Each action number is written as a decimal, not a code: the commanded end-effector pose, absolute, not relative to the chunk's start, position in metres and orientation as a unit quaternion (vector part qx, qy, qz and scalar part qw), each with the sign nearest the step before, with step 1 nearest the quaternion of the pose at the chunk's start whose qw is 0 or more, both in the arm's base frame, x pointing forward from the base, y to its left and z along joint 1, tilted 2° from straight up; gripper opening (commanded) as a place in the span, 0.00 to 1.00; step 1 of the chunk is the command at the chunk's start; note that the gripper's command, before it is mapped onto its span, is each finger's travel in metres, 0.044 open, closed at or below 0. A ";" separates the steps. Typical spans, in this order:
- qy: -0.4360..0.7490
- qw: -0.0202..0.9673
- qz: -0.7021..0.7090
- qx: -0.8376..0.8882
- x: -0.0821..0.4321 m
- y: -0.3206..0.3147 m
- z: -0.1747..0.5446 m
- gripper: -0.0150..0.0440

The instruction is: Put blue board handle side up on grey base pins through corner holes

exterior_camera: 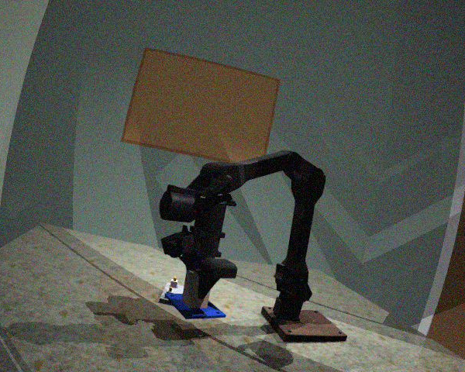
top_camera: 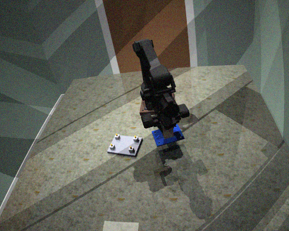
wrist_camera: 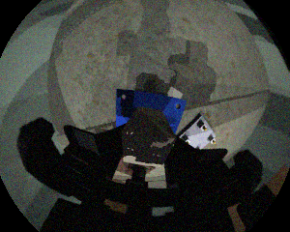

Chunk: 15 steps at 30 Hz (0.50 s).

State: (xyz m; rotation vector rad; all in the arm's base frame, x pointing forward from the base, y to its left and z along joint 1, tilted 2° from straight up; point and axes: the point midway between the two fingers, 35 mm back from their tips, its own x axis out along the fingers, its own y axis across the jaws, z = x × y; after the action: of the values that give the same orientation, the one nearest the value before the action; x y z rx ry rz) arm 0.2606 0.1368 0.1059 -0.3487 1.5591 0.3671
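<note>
The blue board (top_camera: 159, 139) (exterior_camera: 178, 303) (wrist_camera: 152, 101) is held roughly level a little above the table, with its shadow below it. My gripper (top_camera: 168, 133) (exterior_camera: 195, 294) (wrist_camera: 147, 127) points down over the board's middle and is shut on its handle, which the fingers largely hide. The corner holes that show are empty. The grey base (top_camera: 123, 145) (exterior_camera: 177, 288) (wrist_camera: 199, 139) stands on the table beside the board, left of it in the top view. Its four white posts with gold pins are bare. In the exterior view the board and gripper partly hide it.
The arm's brown mounting plate (top_camera: 144, 108) (exterior_camera: 322, 328) is on the table behind the board in the top view. A pale rectangle (top_camera: 120, 225) lies at the bottom edge of that view. Dark arm shadows fall across the table.
</note>
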 end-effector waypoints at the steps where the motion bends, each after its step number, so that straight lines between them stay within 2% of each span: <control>1: 0.691 0.687 0.162 -0.155 0.262 0.136 0.118 0.25; 15: 0.693 0.694 0.142 -0.132 0.268 0.120 0.125 0.25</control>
State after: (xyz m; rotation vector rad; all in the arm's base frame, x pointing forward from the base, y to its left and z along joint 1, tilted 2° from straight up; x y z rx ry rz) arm 0.2651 0.1258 0.1235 -0.3153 1.5515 0.3366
